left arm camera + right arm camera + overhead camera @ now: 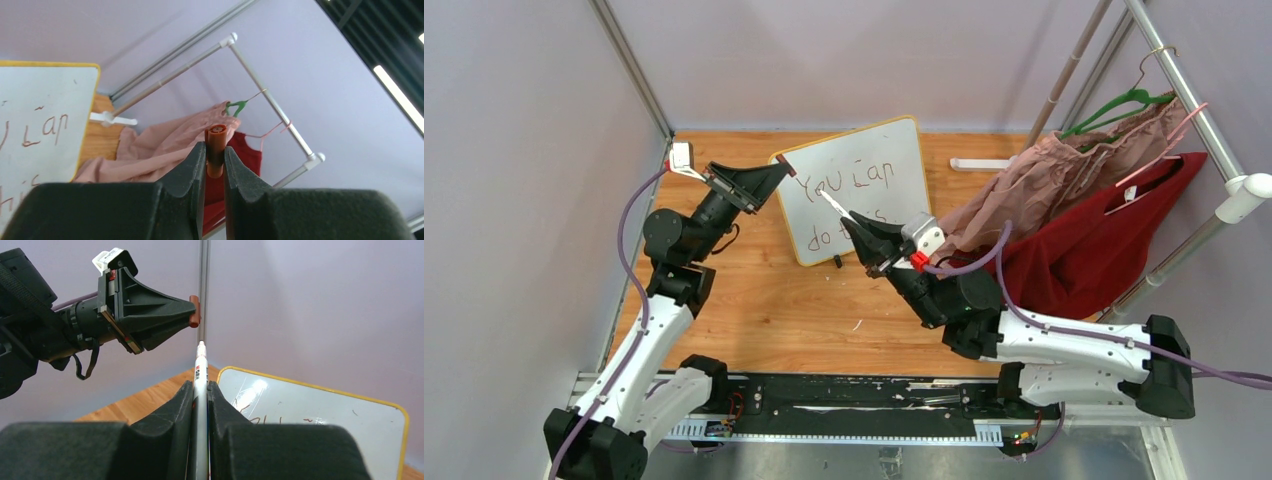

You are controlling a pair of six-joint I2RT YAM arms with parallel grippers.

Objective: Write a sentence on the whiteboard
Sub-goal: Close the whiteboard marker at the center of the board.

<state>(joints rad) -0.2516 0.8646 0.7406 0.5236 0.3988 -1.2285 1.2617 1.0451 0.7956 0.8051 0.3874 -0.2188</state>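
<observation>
The sentence (pixel 849 190) looks done already: "You can do this" can be read in two lines on the whiteboard (pixel 869 145), which is lying on the wooden table (pixel 764 300) toward the back, between the two arms. So recapping is probably what's left, judging by what's being held.

The marker (pixel 200 375) is clamped in the right gripper (pixel 200 390), with the jaws closed tight on the barrel. Its long axis runs straight out along the fingers, tip aimed toward the left arm. A small orange-brown cap (pixel 216 147) is pinched right at the fingertips of the left gripper (pixel 215 162), apparently held crosswise. Which end is the open one can't really be told.

The key bit: seen from the right wrist, the cap sits beyond the marker tip and a touch to the left, near but clearly apart. From above, both are hovering over the board's left side. The two axes look roughly lined up already, so little turning of the cap would likely be needed before anything gets pushed together.
</observation>
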